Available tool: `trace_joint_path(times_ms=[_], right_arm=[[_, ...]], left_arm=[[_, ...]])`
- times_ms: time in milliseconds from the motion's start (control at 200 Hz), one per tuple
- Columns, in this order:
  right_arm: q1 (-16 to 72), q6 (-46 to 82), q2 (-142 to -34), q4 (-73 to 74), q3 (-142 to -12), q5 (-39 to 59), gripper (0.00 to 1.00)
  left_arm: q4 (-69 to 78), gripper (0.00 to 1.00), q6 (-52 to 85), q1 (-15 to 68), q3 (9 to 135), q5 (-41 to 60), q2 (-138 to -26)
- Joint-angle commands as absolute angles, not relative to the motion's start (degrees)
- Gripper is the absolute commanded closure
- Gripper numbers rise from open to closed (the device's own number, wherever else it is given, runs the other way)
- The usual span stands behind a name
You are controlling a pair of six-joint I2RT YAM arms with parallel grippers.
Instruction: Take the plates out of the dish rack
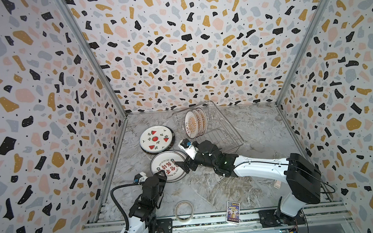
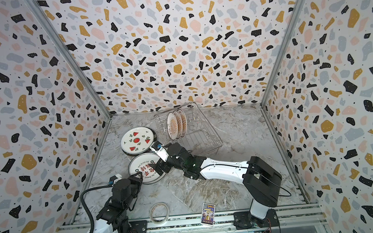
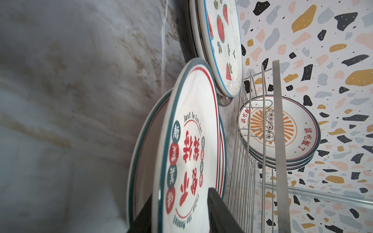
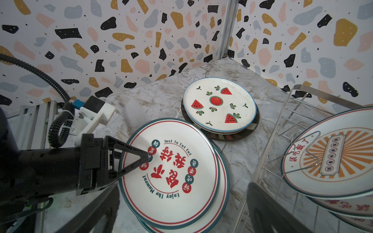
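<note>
Evidently the step is setting down: the left jaws straddle the rim of the red-lettered plate, partly parted, though whether they pinch it cannot be told. They should spread fully, then draw straight back and level, lest the rim slide off the matching plate beneath. The right jaws hover wide and empty nearby. White, teal-rimmed, glossy, the red-lettered plate lies face up atop its twin on the counter beside the watermelon plate; about three sunburst plates stand upright in the dish rack.
</note>
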State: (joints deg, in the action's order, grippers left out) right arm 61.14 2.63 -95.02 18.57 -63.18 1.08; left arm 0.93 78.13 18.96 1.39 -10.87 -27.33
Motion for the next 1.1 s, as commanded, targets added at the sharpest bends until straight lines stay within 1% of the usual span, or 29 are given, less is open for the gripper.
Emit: trace_joint_path(times_ms=[0,85,235,431,516,561,676,756,931,1096], right_arm=[[61.44,2.02,-94.04,18.46,-64.75,-0.15,0.01],[61.44,1.88,-94.14,18.37,-64.78,-0.44,0.01],[61.52,1.85,-93.89,18.54,-64.43,-0.52,0.01],[61.52,1.91,-94.23,18.63,-64.42,-0.66,0.01],[61.59,1.87,-94.34,18.63,-64.34,-0.89,0.01],[61.59,1.92,-94.31,18.63,-64.35,-1.05,0.01],[61.61,1.93,-94.36,18.68,-64.34,-1.14,0.01],[61.61,1.93,-94.44,18.72,-64.29,-1.29,0.01],[61.61,0.95,-94.5,17.43,-65.82,-2.35,0.01],[61.61,0.6,-93.15,17.97,-65.23,-2.92,0.01]], left_arm=[[1.47,0.48,75.99,18.72,2.46,-13.96,-26.53],[1.6,0.46,75.61,18.72,2.29,-14.69,-26.53],[-0.51,0.34,73.58,18.72,3.25,-16.8,-26.39],[0.41,0.33,73.65,18.72,2.81,-17.44,-27.22],[0.69,0.31,73.32,18.72,2.73,-17.66,-27.21],[1.11,0.29,73.55,18.78,2.4,-17.5,-27.24],[1.27,0.19,73.27,18.81,2.24,-17.79,-27.09],[0.57,0.15,72.57,18.76,2.61,-18.72,-27.0],[-2.75,0.15,68.82,18.81,4.48,-25.27,-26.02],[-0.28,0.24,67.9,18.81,3.4,-24.34,-25.26]])
